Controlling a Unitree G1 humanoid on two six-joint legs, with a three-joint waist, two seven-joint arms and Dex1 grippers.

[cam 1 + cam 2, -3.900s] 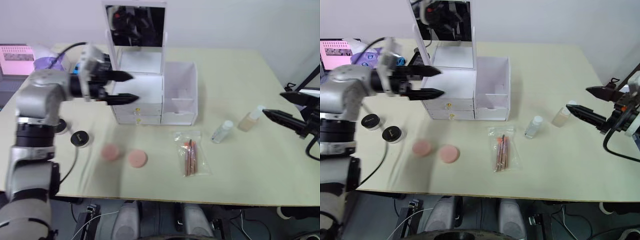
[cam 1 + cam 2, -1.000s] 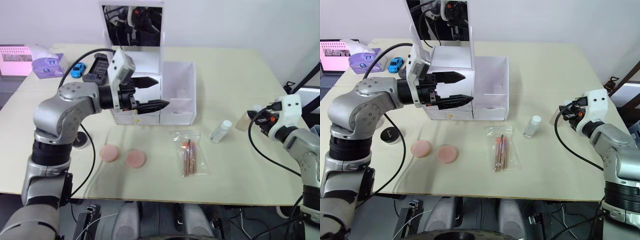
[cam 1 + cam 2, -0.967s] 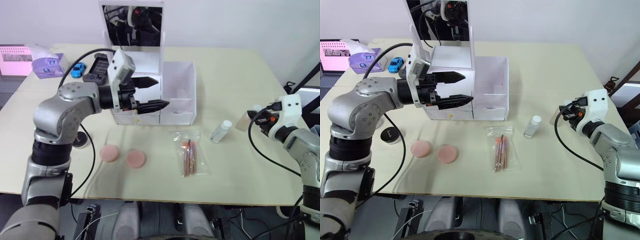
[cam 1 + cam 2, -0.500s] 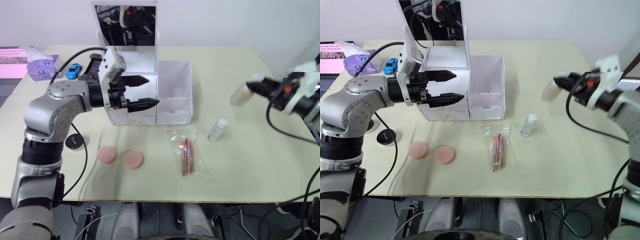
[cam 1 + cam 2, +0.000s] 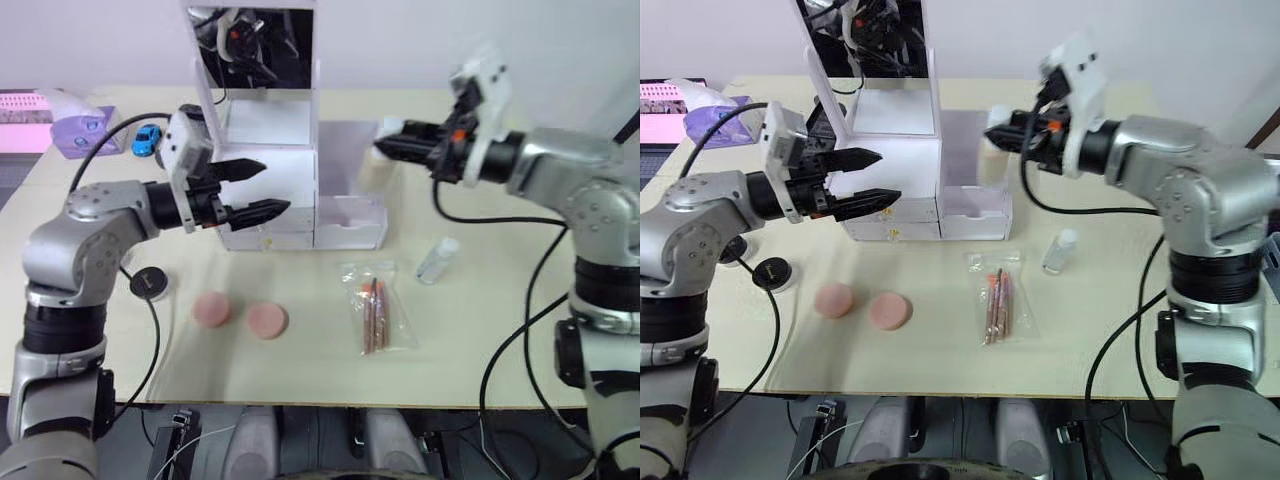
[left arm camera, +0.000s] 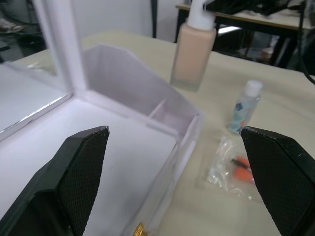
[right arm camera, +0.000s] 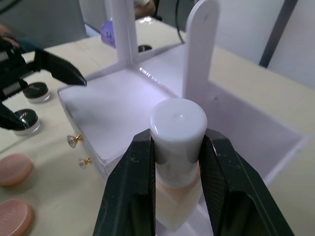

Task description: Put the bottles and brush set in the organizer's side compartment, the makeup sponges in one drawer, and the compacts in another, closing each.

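One foundation bottle (image 7: 178,162) clamped by cap in right hand (image 7: 174,147), over organizer's side compartment (image 5: 980,190).

The organizer's side compartment (image 5: 352,175) is open at the top, and the foundation bottle (image 6: 193,53) hangs over it in the right pincer (image 7: 173,162). A low divider (image 6: 158,109) crosses the compartment. The upright mirror (image 5: 265,52) stands at its left, and the left pincer (image 5: 255,190), spread, fronts the drawers (image 5: 262,232).

The foundation bottle (image 5: 384,152) hangs over the organizer's side compartment (image 5: 352,195), right of the drawers (image 5: 268,222).
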